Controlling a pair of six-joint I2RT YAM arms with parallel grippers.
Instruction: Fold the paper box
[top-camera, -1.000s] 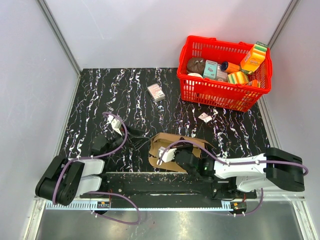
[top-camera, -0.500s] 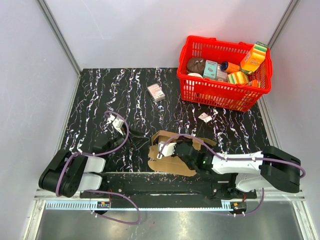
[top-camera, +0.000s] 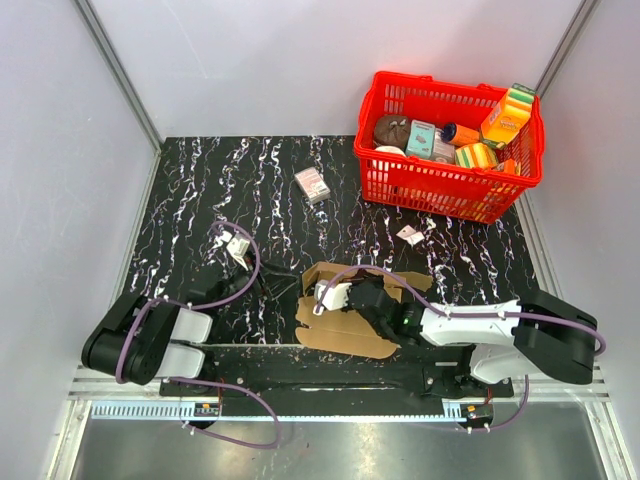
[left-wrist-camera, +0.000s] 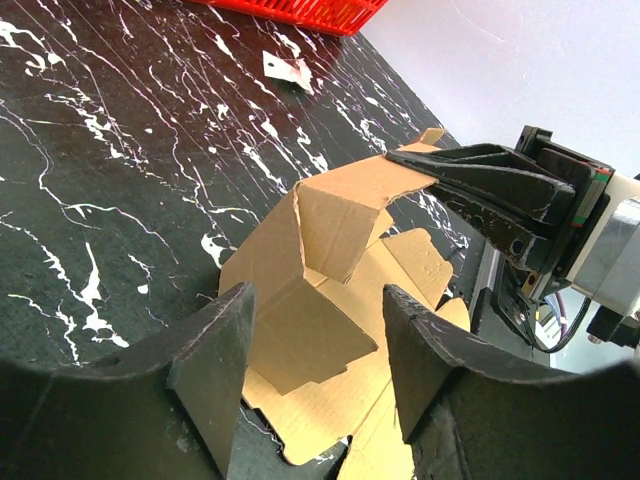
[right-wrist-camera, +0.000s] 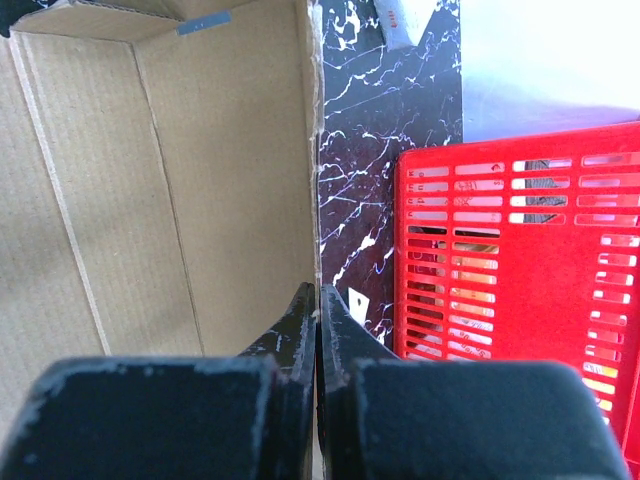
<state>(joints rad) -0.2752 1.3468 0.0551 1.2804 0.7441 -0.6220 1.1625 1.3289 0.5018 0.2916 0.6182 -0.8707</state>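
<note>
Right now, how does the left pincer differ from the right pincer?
The left pincer is open; the right pincer is shut. The left pincer holds nothing, with the paper box just ahead of it; the right pincer pinches the edge of a raised panel of that box. Both are black and sit low beside the box.

This looks like a robot lab cell to me. Plain pale walls (top-camera: 300, 60) on aluminium posts (top-camera: 118, 72) box in a black marbled desk (top-camera: 200, 190). Out beyond my right hand (right-wrist-camera: 317, 295) stands a red basket (right-wrist-camera: 520, 250) of grocery packs (top-camera: 505, 115).
</note>
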